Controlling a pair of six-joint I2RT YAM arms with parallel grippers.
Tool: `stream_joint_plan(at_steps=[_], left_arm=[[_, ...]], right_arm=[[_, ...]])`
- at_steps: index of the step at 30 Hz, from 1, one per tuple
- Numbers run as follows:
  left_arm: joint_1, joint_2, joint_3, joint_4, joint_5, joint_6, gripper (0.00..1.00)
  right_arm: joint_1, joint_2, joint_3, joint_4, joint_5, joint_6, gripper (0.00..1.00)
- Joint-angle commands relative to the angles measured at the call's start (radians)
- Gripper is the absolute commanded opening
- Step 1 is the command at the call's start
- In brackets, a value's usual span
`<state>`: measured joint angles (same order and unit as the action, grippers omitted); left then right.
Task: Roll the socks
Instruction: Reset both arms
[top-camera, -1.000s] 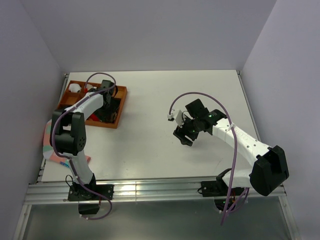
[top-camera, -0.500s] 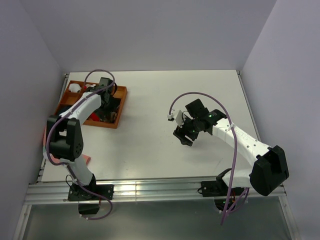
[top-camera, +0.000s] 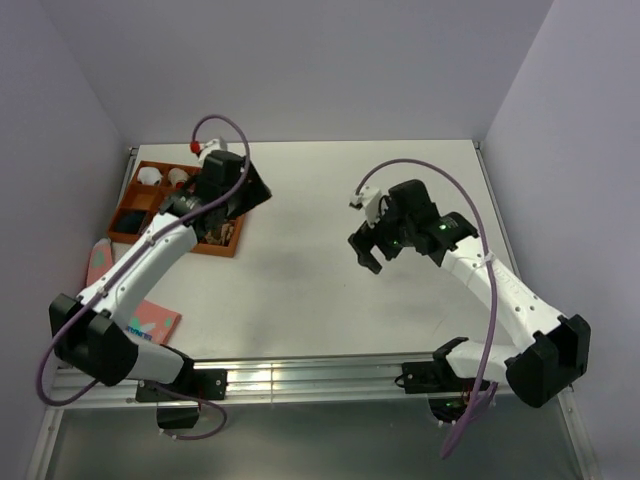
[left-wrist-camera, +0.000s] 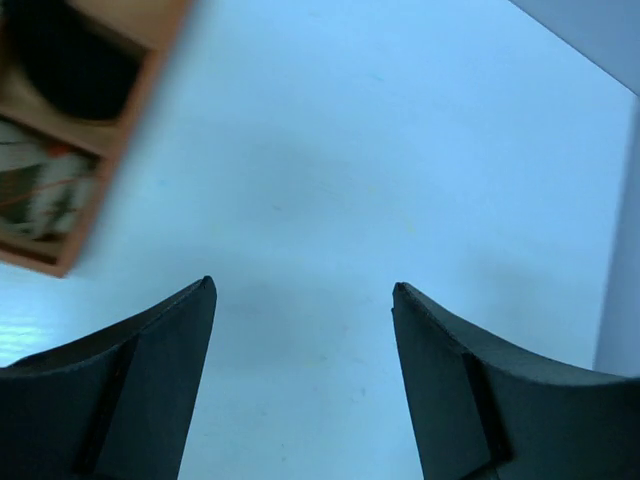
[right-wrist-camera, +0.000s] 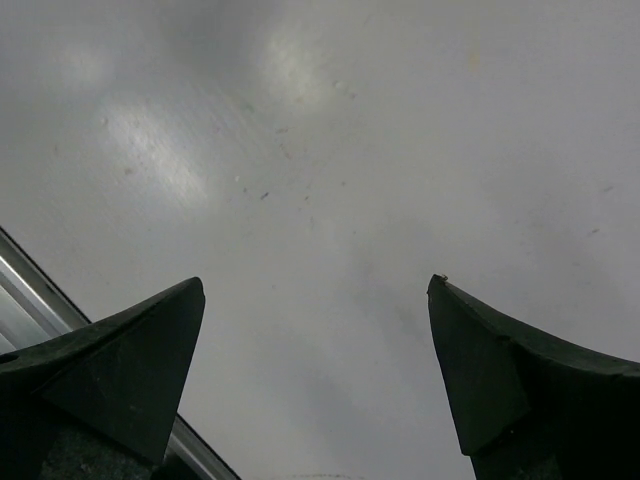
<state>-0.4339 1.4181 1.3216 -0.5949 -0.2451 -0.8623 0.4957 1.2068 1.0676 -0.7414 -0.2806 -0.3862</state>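
My left gripper (top-camera: 258, 191) (left-wrist-camera: 300, 290) hangs open and empty over the bare table, just past the right rim of the orange tray (top-camera: 160, 166) (left-wrist-camera: 135, 120). In the left wrist view, a pale tan fabric with thin orange-red lines (left-wrist-camera: 45, 195) lies in a tray compartment; it looks like the argyle sock, blurred. The red sock is hidden in every view. My right gripper (top-camera: 366, 252) (right-wrist-camera: 315, 285) stands wide open over the table's middle, nothing between its fingers.
The tray holds white rolled bundles (top-camera: 150, 177) at its back and a dark one (top-camera: 130, 216) at its left. A pink sock with teal markings (top-camera: 150, 322) lies at the table's front left. Side walls close in the table; a metal rail (top-camera: 300, 378) runs along the front.
The left arm has lifted out of the tray and swung right, its gripper now beside the tray's right rim; the pink sock is uncovered. The right gripper shifted slightly back.
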Motion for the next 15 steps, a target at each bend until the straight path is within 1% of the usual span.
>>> stream_joint_plan(at_steps=[1, 2, 3, 4, 7, 8, 11, 15], left_arm=[[-0.133, -0.109, -0.061, 0.159, 0.024, 0.104, 0.77], [-0.158, -0.126, -0.077, 0.229, 0.032, 0.114, 0.77], [-0.184, -0.143, -0.109, 0.265, 0.055, 0.143, 0.77], [-0.234, -0.166, -0.126, 0.305, 0.069, 0.158, 0.77], [-0.310, -0.168, -0.142, 0.362, 0.079, 0.196, 0.78], [-0.319, -0.163, -0.142, 0.363, 0.086, 0.203, 0.78], [-0.344, -0.146, -0.142, 0.374, 0.111, 0.227, 0.78], [-0.347, -0.131, -0.141, 0.389, 0.141, 0.246, 0.78]], right_arm=[[-0.077, -0.062, 0.098, 0.086, -0.006, 0.122, 1.00], [-0.094, -0.067, 0.109, 0.091, -0.014, 0.159, 1.00], [-0.111, -0.084, 0.112, 0.097, -0.022, 0.173, 1.00], [-0.149, -0.096, 0.108, 0.120, -0.025, 0.205, 1.00], [-0.210, -0.153, 0.068, 0.175, -0.037, 0.250, 1.00], [-0.236, -0.182, 0.058, 0.183, -0.013, 0.268, 1.00], [-0.272, -0.246, 0.016, 0.215, -0.006, 0.283, 1.00], [-0.289, -0.317, -0.047, 0.266, 0.006, 0.316, 1.00]])
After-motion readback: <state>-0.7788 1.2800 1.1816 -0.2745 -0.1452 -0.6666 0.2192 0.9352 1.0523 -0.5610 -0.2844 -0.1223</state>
